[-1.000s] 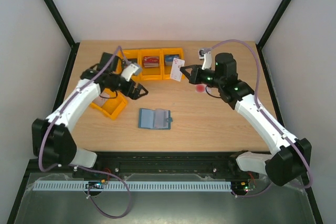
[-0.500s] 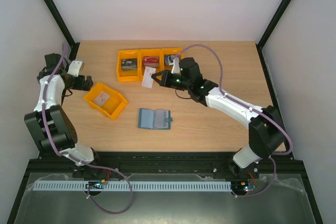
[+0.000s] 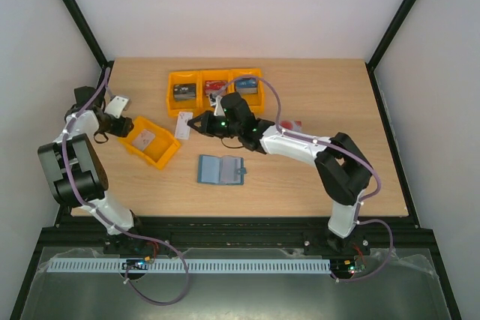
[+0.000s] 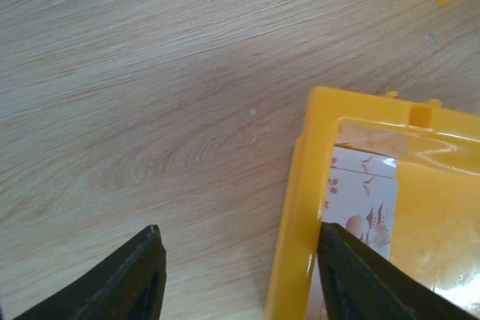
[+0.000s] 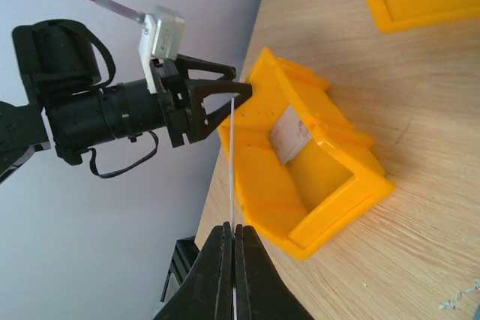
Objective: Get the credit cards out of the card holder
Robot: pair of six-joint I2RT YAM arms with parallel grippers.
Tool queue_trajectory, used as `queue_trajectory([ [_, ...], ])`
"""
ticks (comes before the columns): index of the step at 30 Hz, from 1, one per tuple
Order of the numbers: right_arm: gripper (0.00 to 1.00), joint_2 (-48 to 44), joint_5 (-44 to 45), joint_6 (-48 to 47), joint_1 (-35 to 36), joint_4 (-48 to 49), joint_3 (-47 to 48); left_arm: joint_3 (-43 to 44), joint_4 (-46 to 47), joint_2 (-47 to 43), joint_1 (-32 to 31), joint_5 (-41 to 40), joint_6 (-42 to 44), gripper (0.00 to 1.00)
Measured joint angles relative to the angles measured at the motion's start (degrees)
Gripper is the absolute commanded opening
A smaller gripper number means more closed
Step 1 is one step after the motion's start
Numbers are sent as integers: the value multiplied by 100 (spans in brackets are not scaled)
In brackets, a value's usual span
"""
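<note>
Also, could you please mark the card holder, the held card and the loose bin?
card holder (image 3: 221,169), top view, open inner pockets.
held card (image 3: 183,127), top view, white face.
loose bin (image 3: 169,151), top view, right wall.

Robot lab cell, bench rig.
We log a left arm (image 3: 71,174) and right arm (image 3: 300,142) bolted to a black rail (image 3: 240,226) at the near edge of a wooden table (image 3: 322,88), plain white walls (image 3: 240,5) closing three sides, black frame posts (image 3: 75,13) at the corners, yellow parts bins (image 3: 184,111) on top.
</note>
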Motion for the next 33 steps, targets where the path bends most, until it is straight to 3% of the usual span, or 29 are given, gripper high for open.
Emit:
queue_trajectory([
  [4,2,262,-4,219,57,90,20,-15,61,201,-4,190,212,43],
  [8,2,474,9,363,103,146,192,-81,20,254,-4,402,472,23],
  [12,2,599,46,487,214,203,380,-221,24,234,-4,691,715,18],
  [23,2,1204,393,1049,619,658,555,-927,-66,-452,-348,1266,920,14],
  [33,2,1775,855,1580,817,719,850,-1368,232,-678,-721,1322,385,11],
])
